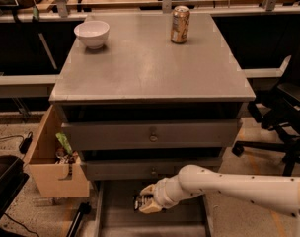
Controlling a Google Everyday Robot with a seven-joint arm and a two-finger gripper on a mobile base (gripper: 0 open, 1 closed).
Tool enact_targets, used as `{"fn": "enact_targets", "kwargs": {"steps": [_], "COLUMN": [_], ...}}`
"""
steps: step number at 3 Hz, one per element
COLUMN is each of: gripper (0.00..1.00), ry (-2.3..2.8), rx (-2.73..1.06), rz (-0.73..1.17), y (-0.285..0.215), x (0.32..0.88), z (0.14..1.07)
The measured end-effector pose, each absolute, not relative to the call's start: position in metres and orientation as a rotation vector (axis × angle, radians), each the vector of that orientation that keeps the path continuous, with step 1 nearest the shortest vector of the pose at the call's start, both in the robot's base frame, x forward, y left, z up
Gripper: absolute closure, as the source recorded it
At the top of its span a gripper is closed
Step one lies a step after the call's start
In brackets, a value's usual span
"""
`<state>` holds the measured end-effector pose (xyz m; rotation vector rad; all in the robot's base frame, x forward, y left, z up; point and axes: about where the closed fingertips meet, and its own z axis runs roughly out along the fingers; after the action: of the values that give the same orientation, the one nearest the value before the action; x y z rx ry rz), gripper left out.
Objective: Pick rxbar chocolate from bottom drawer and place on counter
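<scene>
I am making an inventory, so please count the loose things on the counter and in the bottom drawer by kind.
bowl: 1, on the counter
soda can: 1, on the counter
rxbar chocolate: 1, at the gripper, lifted above the bottom drawer
Total: 3

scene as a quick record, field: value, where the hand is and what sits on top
hand: hand raised above the open wide grey bottom drawer
bar: small black wrapped bar at the hand's tip
counter: broad grey wooden counter top, with white bowl back left, gold soda can back right
side: pale plywood box left of the cabinet
</scene>
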<state>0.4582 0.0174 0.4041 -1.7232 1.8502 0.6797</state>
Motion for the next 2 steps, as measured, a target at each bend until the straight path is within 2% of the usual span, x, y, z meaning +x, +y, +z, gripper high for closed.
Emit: {"fn": "enact_targets", "kwargs": {"steps": [1,2], "gripper": [1.00,1.00], "ry": [1.838,1.838], "rx": [-1.671,-1.671], "rz": [0.754,0.754], "y": [-0.0073,-0.0073], "x": [0.4494,0.4494], "z": [0.4596,0.4596]}}
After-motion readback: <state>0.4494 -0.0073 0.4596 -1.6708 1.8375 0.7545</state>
